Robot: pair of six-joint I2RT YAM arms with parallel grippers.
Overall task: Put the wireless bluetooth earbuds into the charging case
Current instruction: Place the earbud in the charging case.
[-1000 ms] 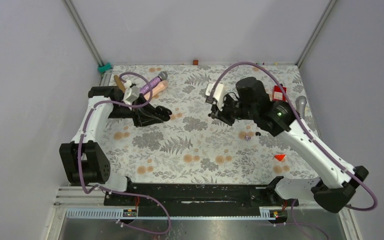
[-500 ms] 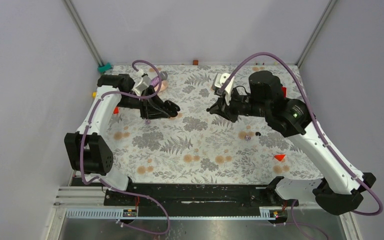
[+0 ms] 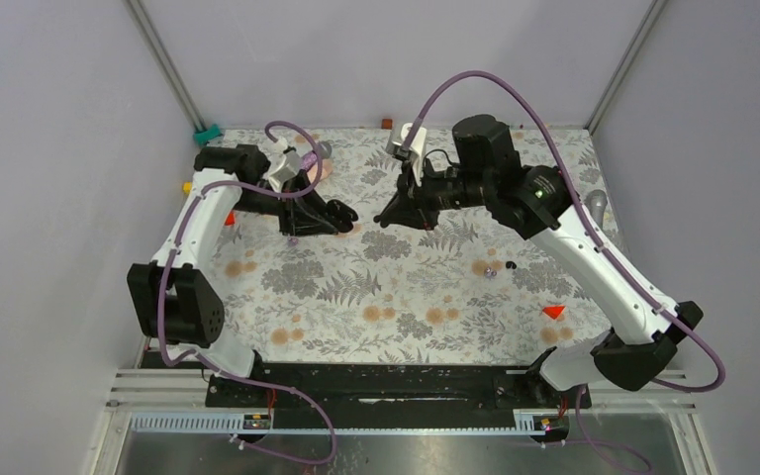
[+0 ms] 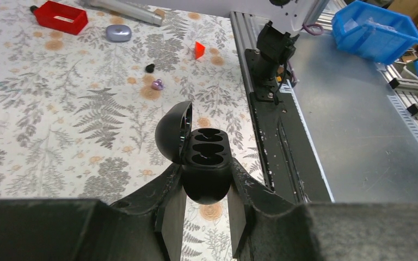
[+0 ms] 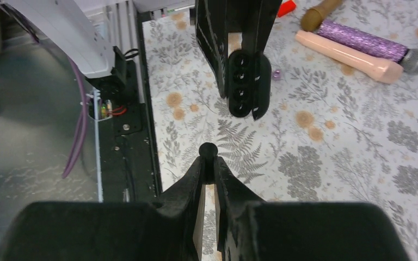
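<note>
Seen from above, the charging case (image 4: 207, 157) and the bud facing it blur into the black fingers. Both arms reach inward above the bench (image 3: 396, 297), and their tips nearly meet. The left wrist view shows the left end effector (image 4: 204, 190) clamped on the case, with the lid swung open and the wells showing. The right wrist view shows the right end effector (image 5: 208, 163) pinching a black earbud (image 5: 208, 150) just short of the case. A purple earbud (image 5: 276, 75) lies beside the case, and a purple microphone (image 5: 343, 54) lies beyond it.
</note>
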